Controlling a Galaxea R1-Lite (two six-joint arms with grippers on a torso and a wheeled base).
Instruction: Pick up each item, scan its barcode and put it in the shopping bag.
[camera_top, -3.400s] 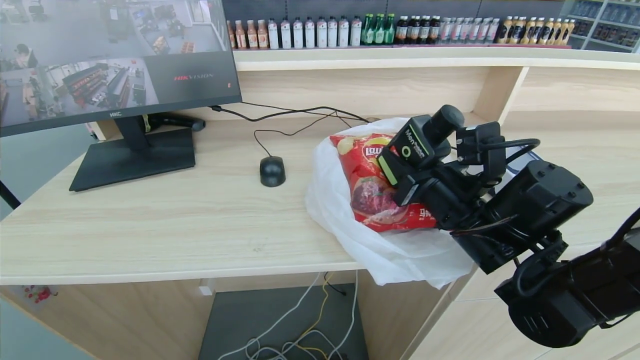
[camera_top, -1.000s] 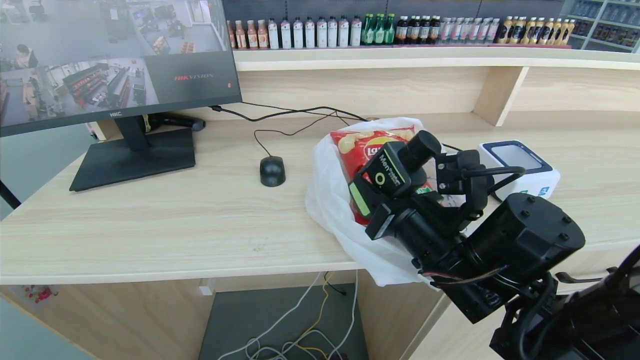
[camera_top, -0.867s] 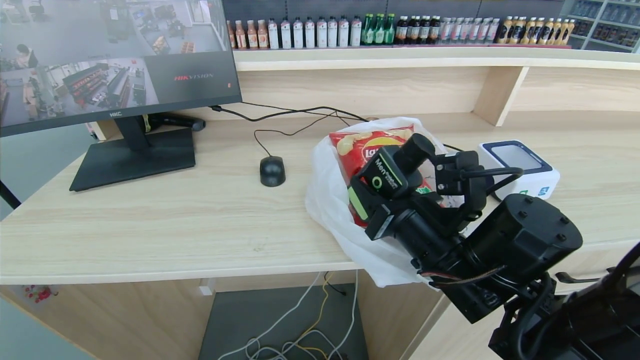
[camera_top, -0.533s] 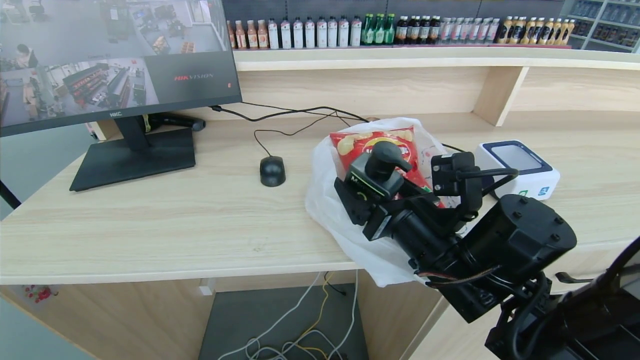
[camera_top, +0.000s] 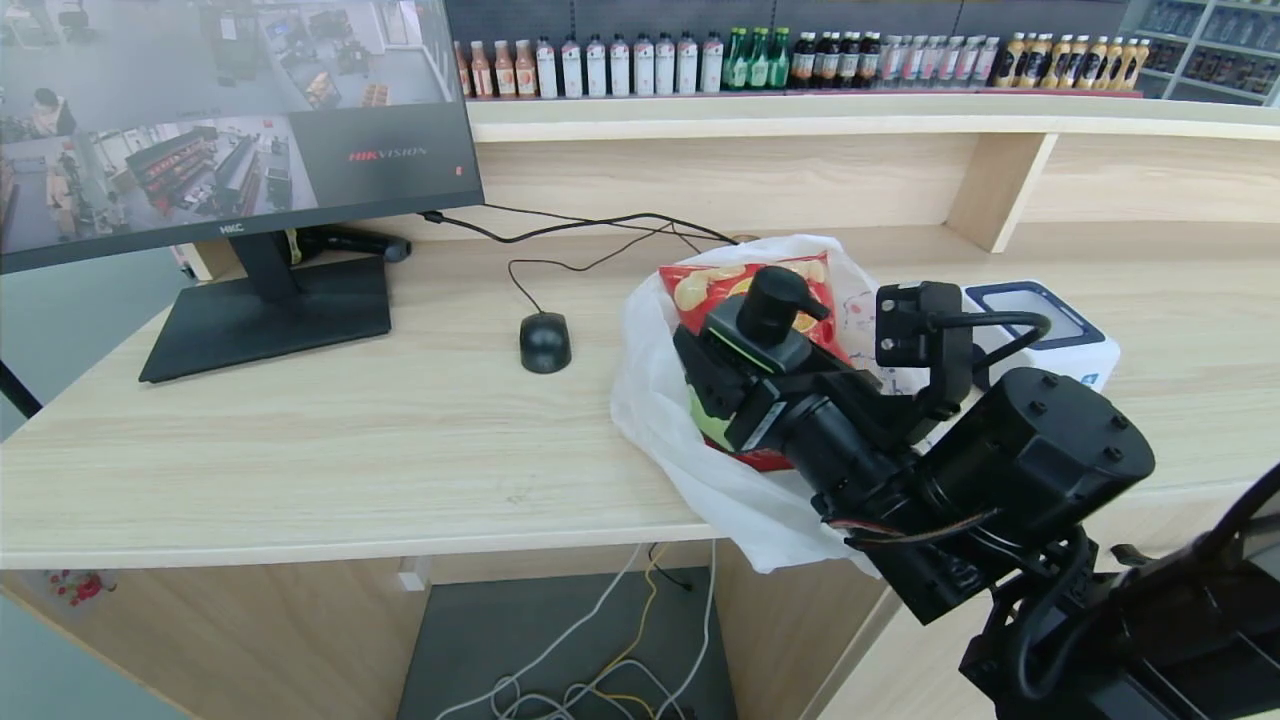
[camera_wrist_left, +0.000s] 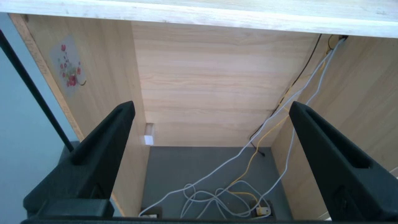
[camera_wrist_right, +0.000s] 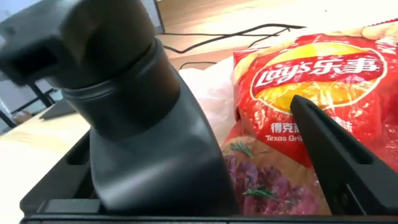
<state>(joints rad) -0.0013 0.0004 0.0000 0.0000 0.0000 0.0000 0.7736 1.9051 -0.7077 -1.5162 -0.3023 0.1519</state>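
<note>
1. Right end effector: the arm was over the shopping bag, which lay open on the table. In the right wrist view the one visible finger stood clear of the bottle, and the chip bag showed through the gap. I therefore logged the jaws as apart, not clamped. The opposite finger was hidden behind the bottle.

2. Bottle: a dark container with a pump cap. It sat roughly upright between the jaws, cap uppermost. From the head view it lay over the red chip bag, within the bag's open mouth. I could not tell whether its base touched the chip bag.

3. Chip bag: it stood propped inside the white shopping bag with its printed face toward me.

4. Left end effector: the jaws were wide apart and held nothing. The unit was below the table edge, facing the recess under the table, where loose cables lay on the floor.

5. Surroundings: a white scanner with a dark window stood on the table just beside the shopping bag, on the robot's right. A black mouse sat on the bag's other side. A monitor stood at the far left. A row of drinks lined the shelf behind.
</note>
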